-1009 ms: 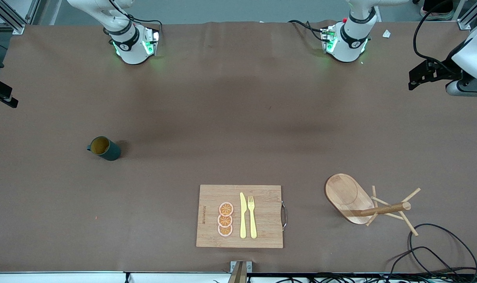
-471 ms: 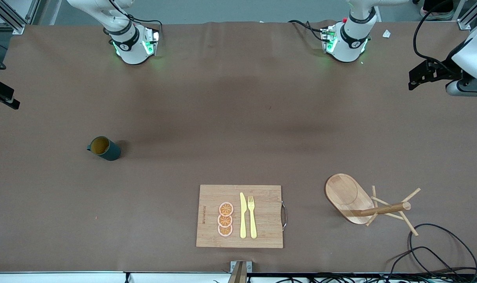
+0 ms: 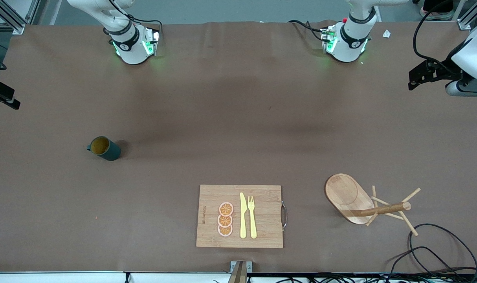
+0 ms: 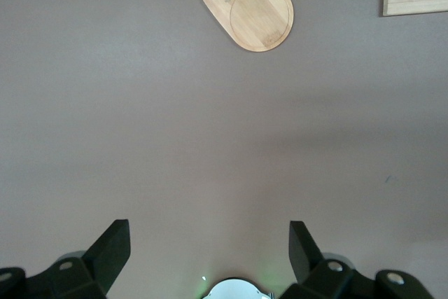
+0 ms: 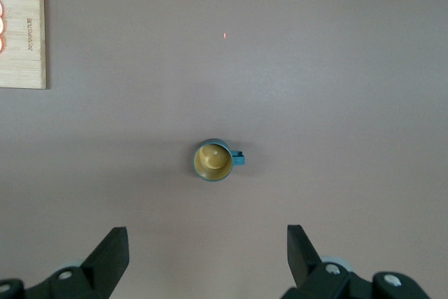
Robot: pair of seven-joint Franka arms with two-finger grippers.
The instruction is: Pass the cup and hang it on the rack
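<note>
Status: nothing on the table has shifted over the last second; cup (image 3: 104, 148), rack (image 3: 364, 204) and board (image 3: 239, 216) sit where they were. Only change is a slight move of the right gripper (image 5: 203, 260) at the frame edge in the front view, so my read is the task hasn't really started and the first step, right arm going for the cup, is still ahead.

Cup stands upright on the table toward the right arm's end, well apart from the rack, which is at the left arm's end and nearer the front camera. Board with knife, fork and orange slices lies between them, also near the camera edge.

Right gripper hangs high over the cup, jaws wide apart, holding nothing. Left gripper (image 4: 206, 257) waits high over bare table, jaws wide apart too, empty.

View differences: the right wrist view looks straight down into the cup and shows the handle direction cleanly (front view only hints at it). Left wrist view shows just the rack's base with one peg and the board's corner; the other pegs only show in the front view.
</note>
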